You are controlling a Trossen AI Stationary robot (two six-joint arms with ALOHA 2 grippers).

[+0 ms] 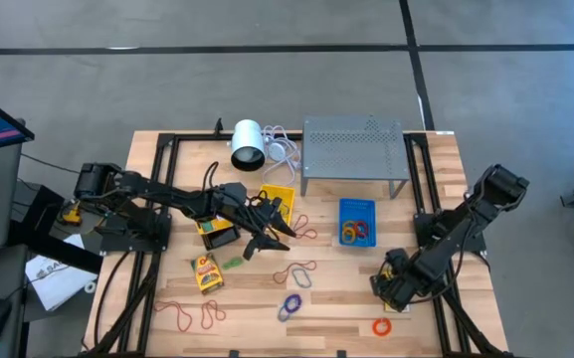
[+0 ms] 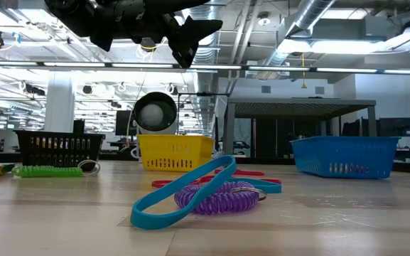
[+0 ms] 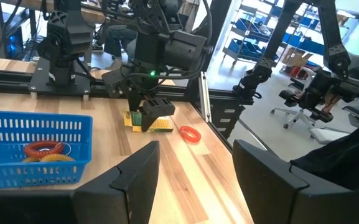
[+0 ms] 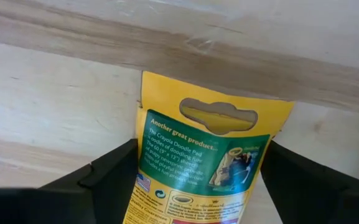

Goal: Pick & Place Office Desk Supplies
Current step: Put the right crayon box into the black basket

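My right gripper (image 1: pixel 391 283) points down near the table's right front, closed on a packet. Its fingers stand on either side of the yellow-and-green packet (image 4: pixel 207 155); the left wrist view also shows this packet (image 3: pixel 157 124). My left gripper (image 1: pixel 277 234) hangs open above the table's middle, near level, with nothing between its fingers (image 3: pixel 135 177). A second packet (image 1: pixel 207 271) lies flat at the left front. Rubber bands lie loose on the wood: red (image 1: pixel 177 313), purple (image 1: pixel 288 303), orange (image 1: pixel 381 326). A blue bin (image 1: pixel 356 221) holds several bands. Yellow (image 1: pixel 277 199) and black (image 1: pixel 217 234) bins stand left of the middle. My right gripper comes at the packet from above, one finger along each long edge (image 4: pixel 143 149), below its hang-hole end (image 4: pixel 219 115). The fingers grip the packet. The packet seems to lie on the table.
A grey perforated stand (image 1: pixel 354 149) and a white cylinder (image 1: pixel 248 142) with its cable stand at the far edge. Black frame rails (image 1: pixel 152 239) run along both table sides. A blue band (image 2: pixel 183 192) and a purple coil (image 2: pixel 215 199) lie near the front edge.
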